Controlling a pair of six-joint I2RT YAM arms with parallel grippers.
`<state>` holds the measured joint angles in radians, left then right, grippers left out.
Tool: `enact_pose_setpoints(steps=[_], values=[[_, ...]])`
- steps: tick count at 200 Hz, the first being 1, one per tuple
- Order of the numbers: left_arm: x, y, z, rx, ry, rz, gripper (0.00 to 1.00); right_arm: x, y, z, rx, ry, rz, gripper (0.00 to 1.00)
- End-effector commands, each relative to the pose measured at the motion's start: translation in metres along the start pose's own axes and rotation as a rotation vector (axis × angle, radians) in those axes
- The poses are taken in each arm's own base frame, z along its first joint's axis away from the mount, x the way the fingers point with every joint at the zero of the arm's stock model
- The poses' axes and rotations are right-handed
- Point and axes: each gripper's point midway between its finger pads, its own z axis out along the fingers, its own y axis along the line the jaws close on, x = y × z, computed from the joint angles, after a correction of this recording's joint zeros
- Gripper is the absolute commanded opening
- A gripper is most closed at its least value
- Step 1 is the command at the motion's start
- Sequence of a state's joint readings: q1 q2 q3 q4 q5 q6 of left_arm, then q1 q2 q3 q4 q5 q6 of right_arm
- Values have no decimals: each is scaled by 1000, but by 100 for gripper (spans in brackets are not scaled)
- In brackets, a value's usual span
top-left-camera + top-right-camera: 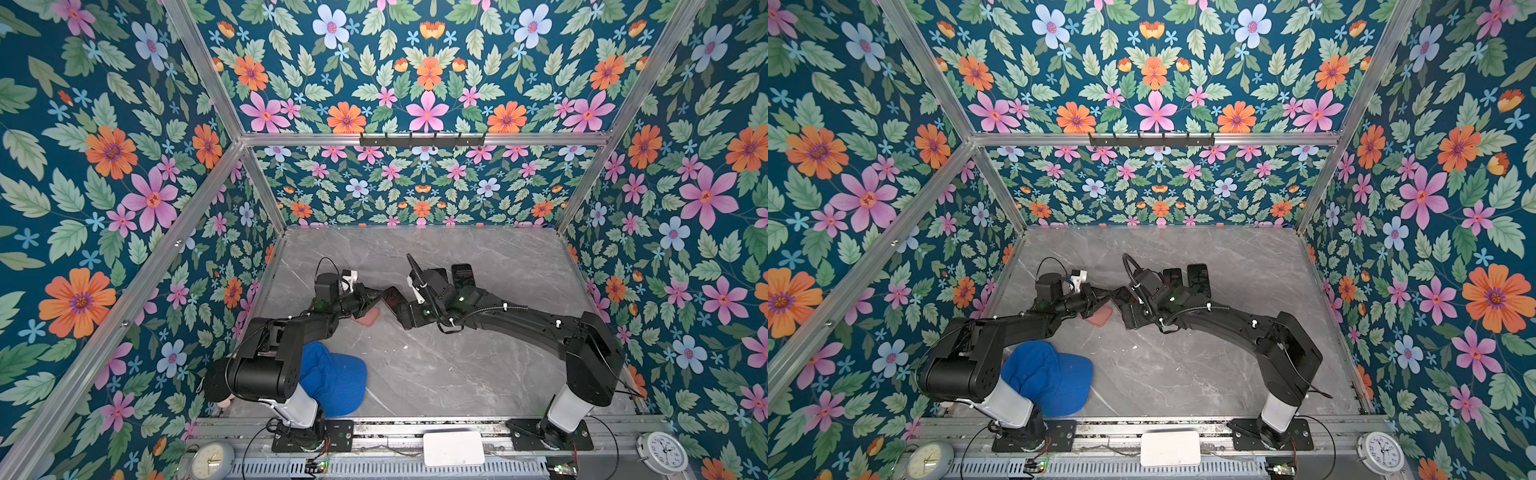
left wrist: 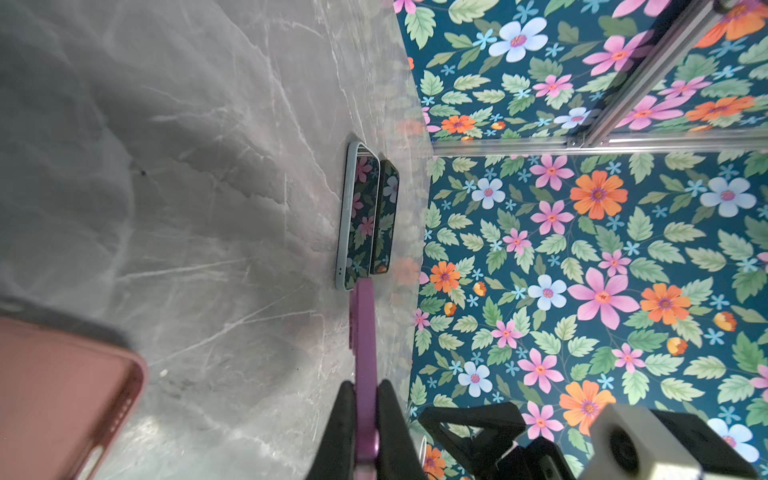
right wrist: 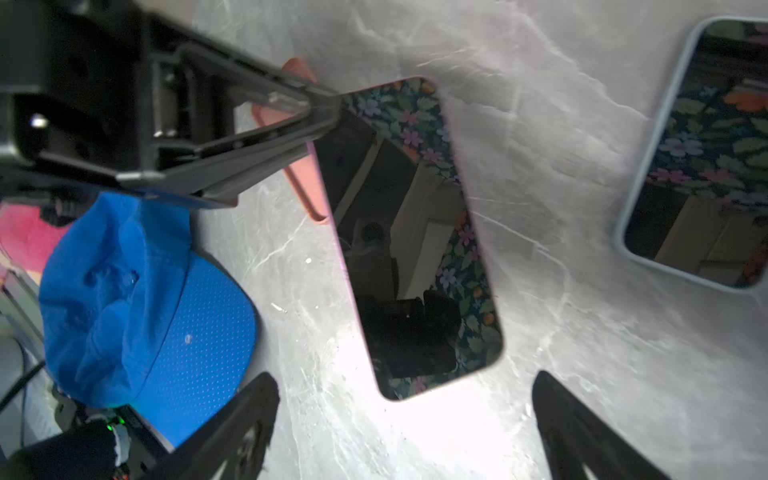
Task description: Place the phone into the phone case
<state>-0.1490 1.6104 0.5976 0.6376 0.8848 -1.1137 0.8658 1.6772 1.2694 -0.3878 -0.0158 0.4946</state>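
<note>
You've got three phones: purple phone (image 3: 411,232), blue-cased phone (image 2: 362,216), dark phone (image 2: 385,216). Two cases: pink case (image 2: 62,386), empty; blue case (image 2: 341,249), on a phone. One cap (image 1: 336,380). Two clocks: grey clock (image 1: 212,459), white clock (image 1: 663,453). One white box (image 1: 453,449). Two arms: left arm (image 1: 266,365), right arm (image 1: 540,324).

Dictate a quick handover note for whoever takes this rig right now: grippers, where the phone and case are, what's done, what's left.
Left gripper: shut on one end of the purple-edged dark-screened phone, holding it off the table.
Right gripper: open, at the phone's free end, not gripping.
Salmon-pink phone case: empty, lying on the grey marble table, partly under the phone.
Done: phone picked up.
Left: seat the phone in the case.
</note>
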Motion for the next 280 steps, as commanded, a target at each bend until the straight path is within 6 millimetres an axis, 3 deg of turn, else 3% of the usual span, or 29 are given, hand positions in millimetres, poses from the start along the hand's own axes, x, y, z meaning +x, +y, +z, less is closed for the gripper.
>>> enact_pose_setpoints(steps=[1, 36, 63, 111, 168, 172, 187, 280], values=[[-12, -22, -6, 105, -53, 13, 0, -14, 11, -19, -102, -75, 122, 94], [-16, -27, -11, 146, -95, -9, 0, -21, 29, -28, -336, -105, 305, 89], [-19, -33, -15, 183, -127, -28, 0, -24, 33, -27, -470, -101, 439, 84], [-20, -38, -17, 233, -140, -45, 0, -32, -1, -26, -667, -187, 700, 70], [-23, -49, -22, 302, -161, -76, 0, -40, -4, -21, -771, -223, 751, 58], [-22, -50, -23, 304, -161, -77, 0, -34, -9, -9, -751, -208, 770, 57], [-23, -52, -24, 313, -166, -79, 0, -34, -12, -5, -750, -214, 783, 54], [-20, -48, -25, 336, -166, -109, 0, -44, -12, -9, -787, -256, 781, 25]])
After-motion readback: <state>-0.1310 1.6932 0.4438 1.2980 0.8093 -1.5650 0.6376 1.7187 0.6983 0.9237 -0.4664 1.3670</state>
